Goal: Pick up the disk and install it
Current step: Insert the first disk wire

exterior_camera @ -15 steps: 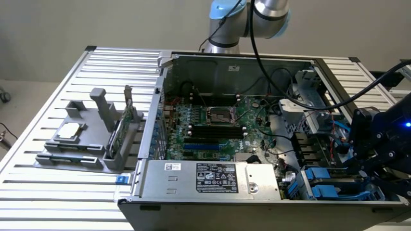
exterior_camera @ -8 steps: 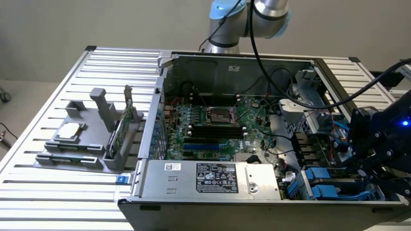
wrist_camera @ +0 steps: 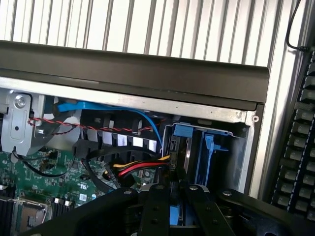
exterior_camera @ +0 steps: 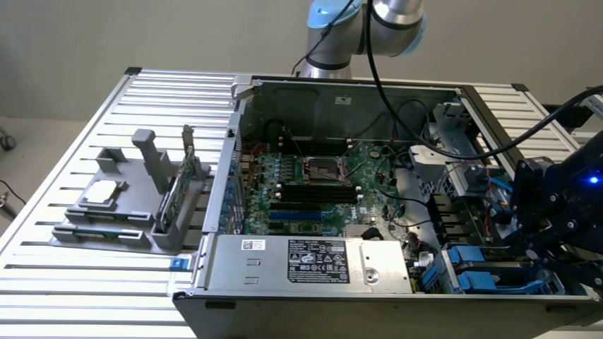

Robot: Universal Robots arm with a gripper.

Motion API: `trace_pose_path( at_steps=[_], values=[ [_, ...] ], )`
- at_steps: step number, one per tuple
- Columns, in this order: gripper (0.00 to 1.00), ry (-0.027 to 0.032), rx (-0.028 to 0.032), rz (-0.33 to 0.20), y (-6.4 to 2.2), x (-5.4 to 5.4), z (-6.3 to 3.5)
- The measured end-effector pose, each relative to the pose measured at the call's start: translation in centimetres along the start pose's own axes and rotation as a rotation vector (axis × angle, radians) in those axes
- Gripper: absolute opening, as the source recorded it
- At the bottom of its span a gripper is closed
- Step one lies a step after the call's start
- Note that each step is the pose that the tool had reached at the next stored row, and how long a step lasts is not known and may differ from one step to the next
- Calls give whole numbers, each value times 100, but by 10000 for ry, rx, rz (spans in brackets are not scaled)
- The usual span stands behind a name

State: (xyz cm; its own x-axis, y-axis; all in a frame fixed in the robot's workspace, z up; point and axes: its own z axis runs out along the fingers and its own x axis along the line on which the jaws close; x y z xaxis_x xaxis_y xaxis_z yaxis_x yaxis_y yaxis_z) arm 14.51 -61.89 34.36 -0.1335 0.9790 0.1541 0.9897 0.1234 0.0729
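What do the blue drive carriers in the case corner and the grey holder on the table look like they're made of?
Blue drive carriers: probably moulded plastic, given the saturated colour and thin clip shapes. Grey holder: matte, uniform grey, likely plastic or printed; the look leaves it open.

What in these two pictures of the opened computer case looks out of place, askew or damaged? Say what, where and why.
Nothing looks damaged or spilled. The computer case lies open on the slatted table, with the gripper low over the blue drive bay at the exterior view's right. Loose cables crowd that bay.
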Motion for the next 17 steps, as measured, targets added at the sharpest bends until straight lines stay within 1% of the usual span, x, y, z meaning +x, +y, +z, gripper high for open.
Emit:
trace_pose_path(
  at_steps=[2, 4, 6, 8, 9, 12, 16, 17],
  values=[
    [18, -66, -13, -7, 0, 3, 3],
    [18, -173, -34, -18, 2, 16, 6],
    [18, -284, -39, -27, 4, 35, 10],
    [18, -439, -37, -38, 8, 68, 15],
    [18, -507, -36, -44, 11, 88, 18],
    [18, -693, -22, -56, 19, 157, 30],
    [18, -964, -6, -74, 23, 182, 34],
    [18, -1049, -6, -81, 24, 189, 35]
  ],
)
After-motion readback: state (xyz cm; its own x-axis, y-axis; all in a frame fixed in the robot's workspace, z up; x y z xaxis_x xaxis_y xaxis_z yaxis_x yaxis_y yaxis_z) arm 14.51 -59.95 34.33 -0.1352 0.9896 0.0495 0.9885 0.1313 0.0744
